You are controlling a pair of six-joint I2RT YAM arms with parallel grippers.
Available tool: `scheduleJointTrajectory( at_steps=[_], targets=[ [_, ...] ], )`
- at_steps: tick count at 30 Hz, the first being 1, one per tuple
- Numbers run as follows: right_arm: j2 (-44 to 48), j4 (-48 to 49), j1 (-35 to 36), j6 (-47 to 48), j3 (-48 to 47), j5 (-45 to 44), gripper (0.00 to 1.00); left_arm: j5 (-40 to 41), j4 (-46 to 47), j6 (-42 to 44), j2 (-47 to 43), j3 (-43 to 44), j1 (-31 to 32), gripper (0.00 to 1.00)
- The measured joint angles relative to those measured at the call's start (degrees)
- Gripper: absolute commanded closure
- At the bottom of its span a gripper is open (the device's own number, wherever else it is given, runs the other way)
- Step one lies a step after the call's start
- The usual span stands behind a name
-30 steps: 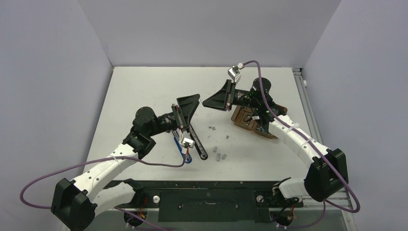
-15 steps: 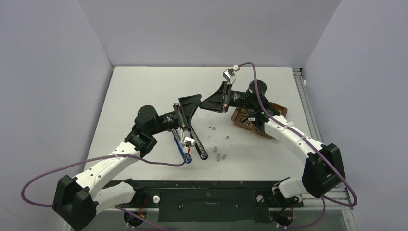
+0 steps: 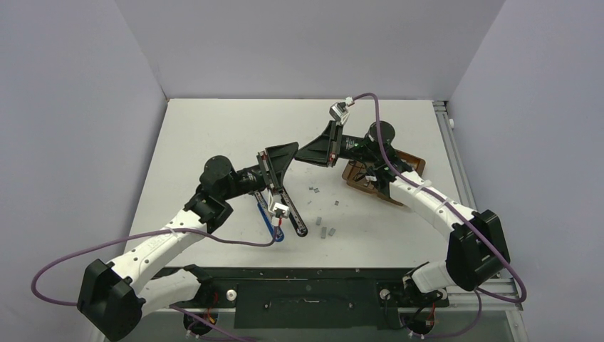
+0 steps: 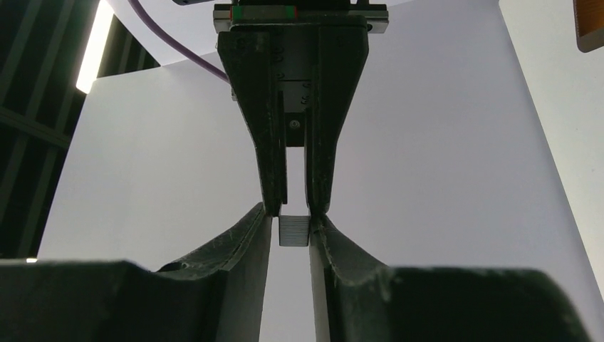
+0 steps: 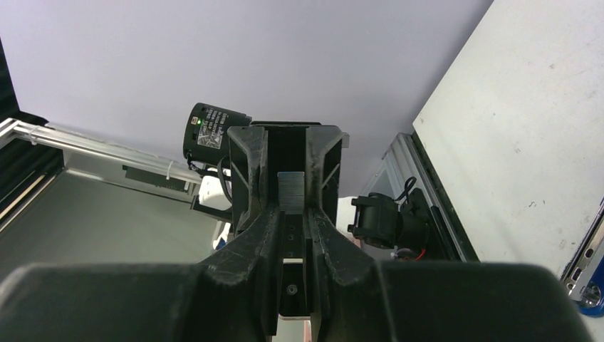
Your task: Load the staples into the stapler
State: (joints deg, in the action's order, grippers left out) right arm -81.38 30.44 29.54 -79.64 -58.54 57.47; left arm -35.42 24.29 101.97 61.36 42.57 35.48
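Stapler (image 3: 299, 226) near the middle of the table's (image 3: 214, 135) near edge. Loose staples (image 3: 325, 230) scattered just right of it. Tray (image 3: 412, 161) toward the right edge. Above the table's middle, left gripper (image 4: 292, 221) and right gripper (image 5: 291, 217) tip to tip, with a staple block (image 4: 294, 231) between the left one's fingers.

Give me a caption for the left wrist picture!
Two pairs of jaws meet tip to tip, a block of staples between them.
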Motion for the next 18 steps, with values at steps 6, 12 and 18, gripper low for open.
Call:
scheduleJointTrajectory(
  at_steps=[6,12,18],
  targets=[
    [-0.04,0.83,0.13,-0.59,0.57,0.00,0.89,0.31,-0.94,-0.39,-0.72,0.07,0.02,0.93],
    [-0.04,1.27,0.13,-0.55,1.33,-0.02,0.51,0.46,-2.56,-1.27,-1.05,0.07,0.13,1.00],
    [-0.02,-3.67,-1.75,3.43,1.11,0.37,0.29,0.48,-4.55,-0.94,-1.29,0.15,1.14,1.00]
  ],
)
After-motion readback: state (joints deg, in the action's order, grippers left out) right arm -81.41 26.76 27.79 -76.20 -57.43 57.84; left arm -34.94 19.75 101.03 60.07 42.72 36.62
